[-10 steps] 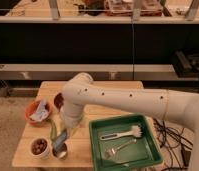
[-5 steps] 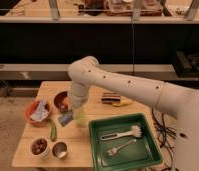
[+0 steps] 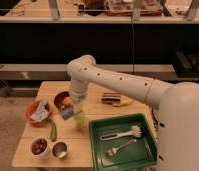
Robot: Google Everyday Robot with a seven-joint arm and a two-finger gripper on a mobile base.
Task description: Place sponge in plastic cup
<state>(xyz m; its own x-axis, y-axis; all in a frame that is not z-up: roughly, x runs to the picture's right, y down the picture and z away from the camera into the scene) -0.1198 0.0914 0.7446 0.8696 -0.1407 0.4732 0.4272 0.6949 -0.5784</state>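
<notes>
Camera view. A: Where is the end effector (image 3: 74,108)?

B: It hangs low over the middle of the bench (image 3: 75,142), at the end of the white arm (image 3: 118,82), which comes in from the right.

A: Is it spread or pressed together?

B: It pinches the sponge (image 3: 68,113). The sponge is a small bluish block at its tip.

A: And the cup (image 3: 79,119)?

B: The cup is pale green and stands upright, just to the right of the sponge and a little nearer. The sponge is about at the height of the rim, beside the cup, not inside it.

A: What stands around them?

B: Just behind the sponge is a dark bowl (image 3: 58,97) with an orange fruit (image 3: 67,101). To the left is an orange bowl (image 3: 32,116) with a pale cloth (image 3: 40,110) in it. A green vegetable (image 3: 53,131) lies near that bowl. At the near left stand a white pot (image 3: 39,146) with brown things and a metal beaker (image 3: 59,149), close to each other.

A: And on the right?

B: A green tray (image 3: 122,119) holds a brush (image 3: 124,133) and a fork (image 3: 120,147). Behind the tray lies a banana (image 3: 120,103).
</notes>
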